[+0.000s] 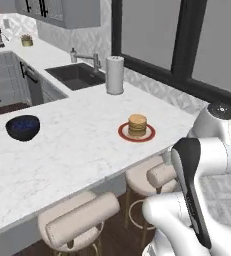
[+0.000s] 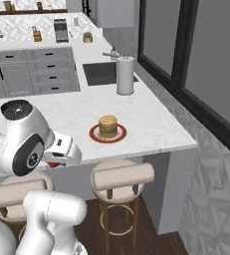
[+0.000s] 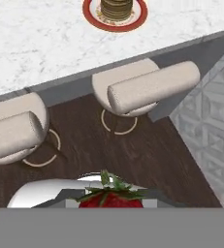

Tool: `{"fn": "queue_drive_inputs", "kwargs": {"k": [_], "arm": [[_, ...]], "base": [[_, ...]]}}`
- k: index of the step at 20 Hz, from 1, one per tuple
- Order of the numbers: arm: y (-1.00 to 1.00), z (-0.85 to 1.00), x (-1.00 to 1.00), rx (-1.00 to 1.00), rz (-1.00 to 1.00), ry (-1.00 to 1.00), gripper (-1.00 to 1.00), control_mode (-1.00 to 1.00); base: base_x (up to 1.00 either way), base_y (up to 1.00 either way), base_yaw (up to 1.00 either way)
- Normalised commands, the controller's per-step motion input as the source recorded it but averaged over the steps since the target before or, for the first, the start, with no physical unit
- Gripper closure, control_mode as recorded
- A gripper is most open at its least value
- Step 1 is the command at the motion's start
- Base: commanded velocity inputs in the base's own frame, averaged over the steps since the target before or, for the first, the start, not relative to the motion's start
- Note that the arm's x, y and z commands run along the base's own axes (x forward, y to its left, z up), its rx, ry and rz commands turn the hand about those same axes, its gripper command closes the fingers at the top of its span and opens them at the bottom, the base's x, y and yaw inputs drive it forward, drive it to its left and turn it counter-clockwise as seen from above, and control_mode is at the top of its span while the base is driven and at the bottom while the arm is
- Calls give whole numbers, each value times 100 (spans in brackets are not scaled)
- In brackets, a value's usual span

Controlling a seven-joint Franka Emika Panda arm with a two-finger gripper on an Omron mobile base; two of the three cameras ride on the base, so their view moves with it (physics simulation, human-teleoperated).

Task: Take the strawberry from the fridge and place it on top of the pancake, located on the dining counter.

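Hand view: strawberry (image 3: 111, 198) in gripper (image 3: 111, 202)

Dining counter (image 1: 77, 150): white, marble-veined, running across the middle.
Pancake (image 1: 137, 125): tan stack on a red-rimmed plate (image 1: 123, 132), right of centre.
Bowl (image 1: 23, 127): dark blue, well left of the plate.
Paper towel roll (image 1: 115, 75): upright, beside the sink (image 1: 76, 76).
Stools (image 1: 82, 220): beige, tucked under the near edge.
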Motion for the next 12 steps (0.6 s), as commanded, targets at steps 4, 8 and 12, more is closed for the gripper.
{"fn": "queue_drive_inputs", "kwargs": {"k": [4,8,12], "arm": [[0,0,0,0,0,0,100,100],[0,0,0,0,0,0,100,100],[0,0,0,0,0,0,100,100]], "base": [[1,-71,80],[0,-83,67],[19,-100,52]]}}
